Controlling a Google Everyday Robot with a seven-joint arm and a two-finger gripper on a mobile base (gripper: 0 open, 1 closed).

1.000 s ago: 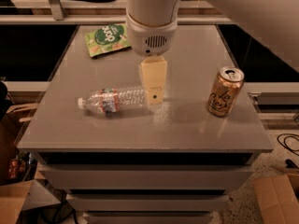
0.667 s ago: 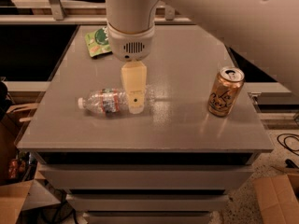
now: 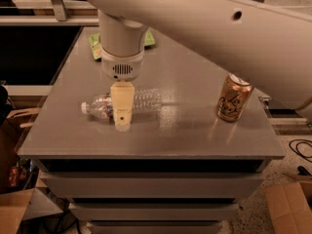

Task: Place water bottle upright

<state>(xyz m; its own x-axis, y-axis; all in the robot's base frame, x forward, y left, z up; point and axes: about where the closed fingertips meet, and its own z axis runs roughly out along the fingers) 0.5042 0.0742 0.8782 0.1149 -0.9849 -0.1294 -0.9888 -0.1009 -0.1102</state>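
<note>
The water bottle (image 3: 145,100) lies on its side on the grey table (image 3: 190,135), left of centre. Its white cap (image 3: 85,107) points left and its clear ribbed body runs to the right. My gripper (image 3: 122,112) hangs straight down from the white wrist and sits over the bottle's middle, covering the part near its shoulder. Its tip is still above the tabletop, at about the height of the bottle's top. The large white arm crosses the top of the view.
A gold drink can (image 3: 234,97) stands upright at the right side of the table. A green packet (image 3: 95,47) lies at the back left, partly behind the wrist. Cardboard boxes (image 3: 287,204) sit on the floor at both lower corners.
My gripper has moved left along the bottle, from its base end to over its middle. The bottle and the can have stayed where they were.
</note>
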